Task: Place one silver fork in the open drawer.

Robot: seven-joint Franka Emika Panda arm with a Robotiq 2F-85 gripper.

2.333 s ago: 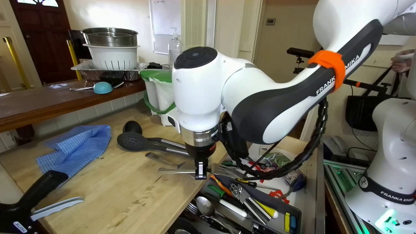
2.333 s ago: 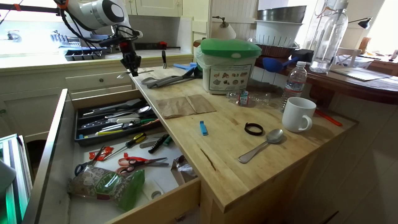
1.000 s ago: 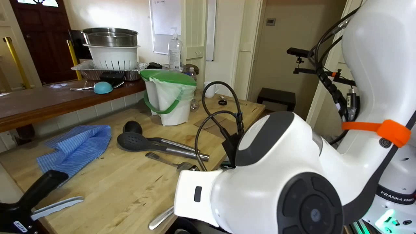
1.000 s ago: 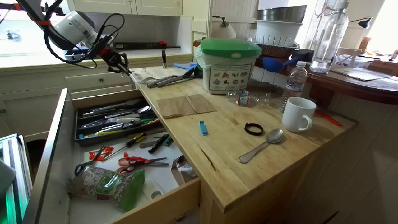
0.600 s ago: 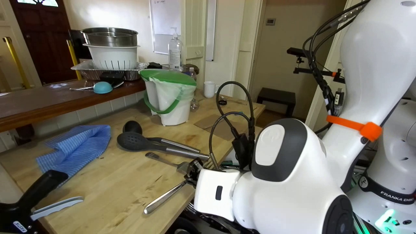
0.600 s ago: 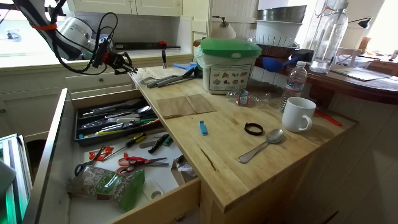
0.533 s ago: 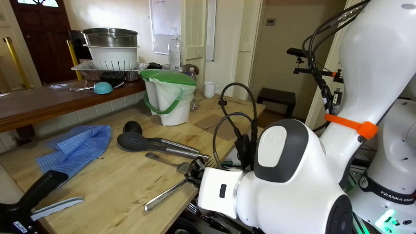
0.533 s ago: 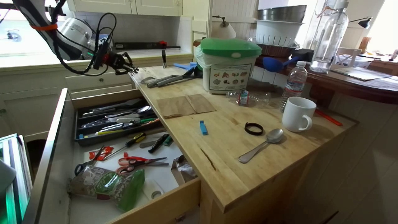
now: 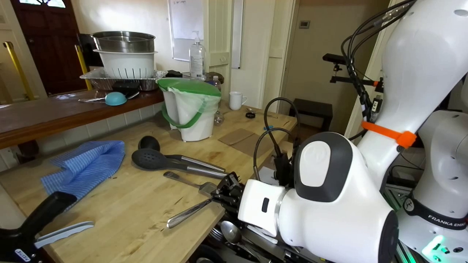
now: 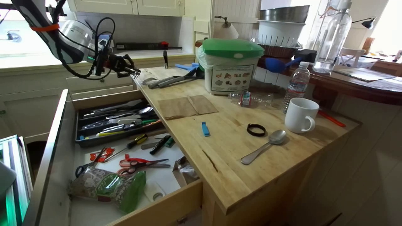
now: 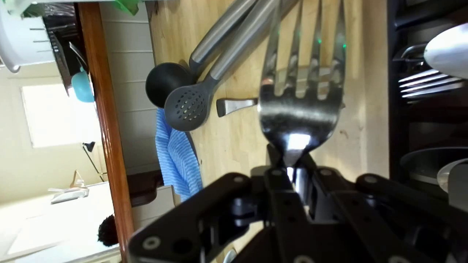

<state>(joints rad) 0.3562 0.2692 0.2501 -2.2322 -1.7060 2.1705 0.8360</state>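
Note:
The silver fork (image 11: 301, 113) is in my gripper (image 11: 292, 160); the fingers are shut on its neck. In the wrist view its tines point up and away from the jaws. In an exterior view its handle (image 9: 188, 215) slants down and out over the countertop; I cannot tell if it touches the wood. My gripper (image 9: 223, 193) is tilted low at the countertop edge, beside the drawer; it also shows in an exterior view (image 10: 135, 72). The open drawer (image 10: 51, 150) holds a dark utensil tray, scissors and a plastic bag. In the other picture the arm hides much of it.
On the countertop (image 9: 120, 204) lie a black ladle (image 9: 148, 142), a slotted spoon (image 9: 150, 159), a flat metal utensil (image 9: 182, 179) near the gripper and a blue cloth (image 9: 87, 157). A green-lidded bin (image 9: 193, 124) stands behind. A black-handled tool (image 9: 40, 215) lies at the front left.
The gripper has turned from pointing down to a tilted pose, with the fork still held. In the last half second it has shifted slightly toward the drawer side, uncovering a spoon in the drawer.

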